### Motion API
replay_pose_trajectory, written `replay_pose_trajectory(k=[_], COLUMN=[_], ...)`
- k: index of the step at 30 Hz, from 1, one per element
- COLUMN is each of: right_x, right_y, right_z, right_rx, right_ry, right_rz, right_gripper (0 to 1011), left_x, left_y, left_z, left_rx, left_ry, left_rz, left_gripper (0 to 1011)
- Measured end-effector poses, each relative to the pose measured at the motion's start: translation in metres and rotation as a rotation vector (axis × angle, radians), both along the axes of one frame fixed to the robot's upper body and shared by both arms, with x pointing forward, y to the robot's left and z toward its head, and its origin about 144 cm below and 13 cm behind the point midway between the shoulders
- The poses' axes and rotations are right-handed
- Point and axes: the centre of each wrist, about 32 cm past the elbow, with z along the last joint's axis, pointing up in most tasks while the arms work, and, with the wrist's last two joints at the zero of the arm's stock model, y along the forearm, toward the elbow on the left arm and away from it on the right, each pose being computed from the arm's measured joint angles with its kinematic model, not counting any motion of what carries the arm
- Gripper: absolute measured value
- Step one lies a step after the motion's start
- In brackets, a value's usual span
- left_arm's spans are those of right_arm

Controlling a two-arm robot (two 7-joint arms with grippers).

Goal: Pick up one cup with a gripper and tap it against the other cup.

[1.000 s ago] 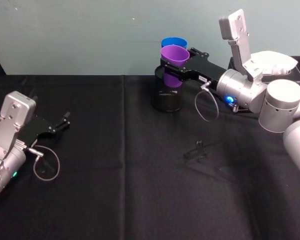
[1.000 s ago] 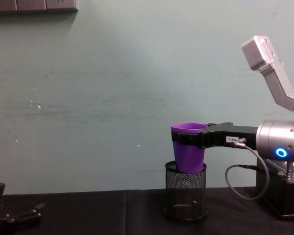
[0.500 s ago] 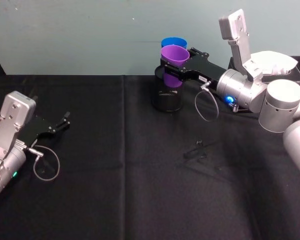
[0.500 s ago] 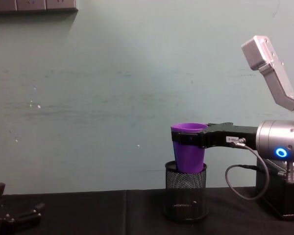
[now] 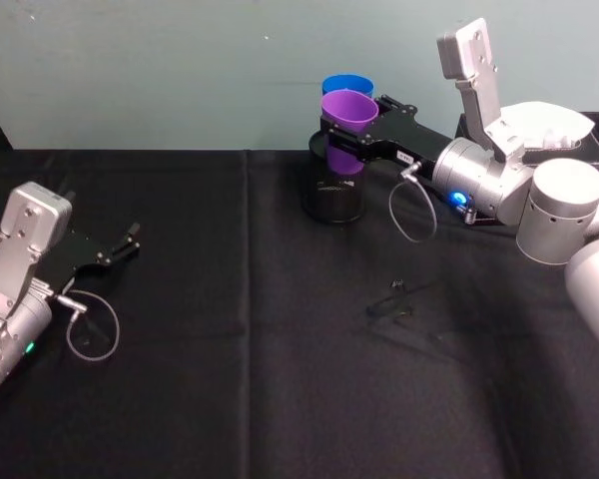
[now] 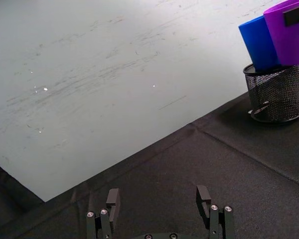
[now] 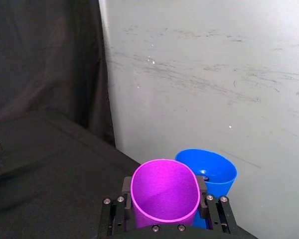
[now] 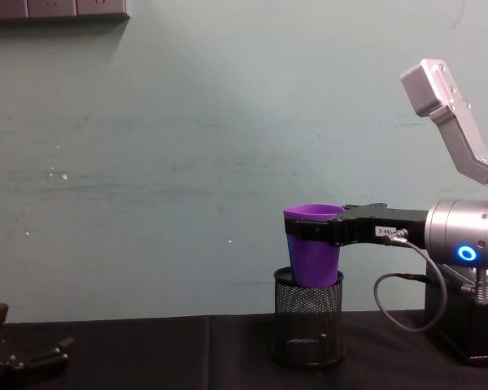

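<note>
Purple cup (image 5: 347, 115) pinched by right gripper (image 5: 337, 138) at far-right mesh holder (image 5: 331, 195), rim just beside blue cup (image 5: 347, 85) behind it: tap step, likely needs a nudge farther back; left gripper (image 5: 130, 240) idle near-left, fingers spread.

mesh holder (image 5: 331, 202) on black table (image 5: 230, 379)

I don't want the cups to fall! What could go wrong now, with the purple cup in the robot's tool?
The right tool grips the purple plastic tumbler near its rim, its low end in the air in front of the rim of the black wire-mesh pen holder. A hard tap might make the smooth cup slip. The bright-blue plastic tumbler stands just behind, apparently in that holder, so a push may tip it over. The left tool rests open, far left.
</note>
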Motion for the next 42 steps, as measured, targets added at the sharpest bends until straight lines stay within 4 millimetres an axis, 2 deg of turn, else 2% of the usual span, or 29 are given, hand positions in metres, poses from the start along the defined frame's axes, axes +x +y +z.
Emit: replay_pose_trajectory(k=[42], right_x=[0.0001], right_y=[-0.0001], right_z=[0.0], right_rx=[0.0], right_ry=[0.0], right_rz=[0.001], right_gripper=[728], left_x=[0.0], left_y=[0.0], left_z=[0.0], left_rx=[0.0], left_ry=[0.0], left_rz=[0.0], left_gripper=[1005])
